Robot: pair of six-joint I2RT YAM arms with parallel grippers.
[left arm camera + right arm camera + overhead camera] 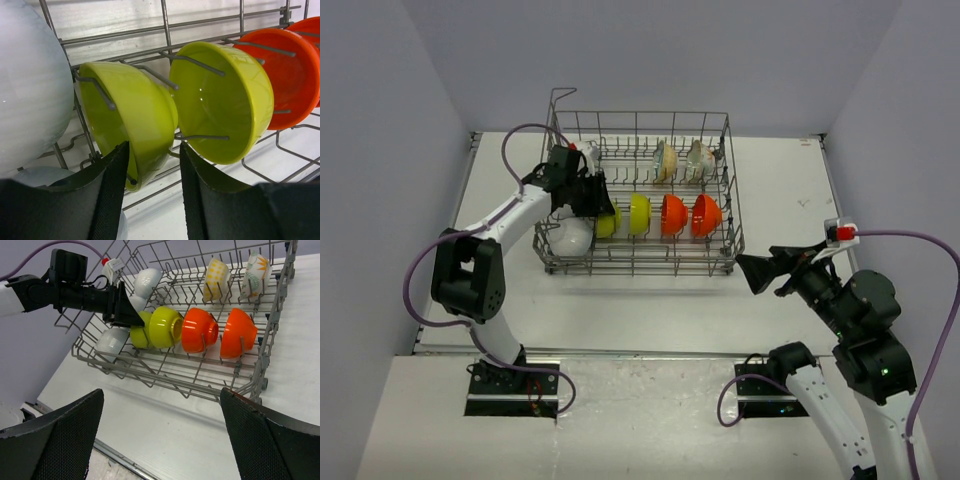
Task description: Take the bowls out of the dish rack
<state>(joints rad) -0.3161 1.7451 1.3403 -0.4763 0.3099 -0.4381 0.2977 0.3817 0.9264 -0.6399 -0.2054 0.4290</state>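
**A:** How do the jaws of the left gripper stand?

**B:** Partly drawn in, one finger on each side of the lower rim of the leftmost yellow-green bowl. I cannot tell whether the pads actually press it.

**A:** And around that bowl?

**B:** It stands on edge between tines in the front row of the dish rack. A second yellow-green bowl is just beside it, then two orange bowls. White bowls sit at the left end, and two cream patterned bowls are in the back row.

**A:** The right gripper?

**B:** Spread wide and holding nothing, above the table off the rack's right front corner.
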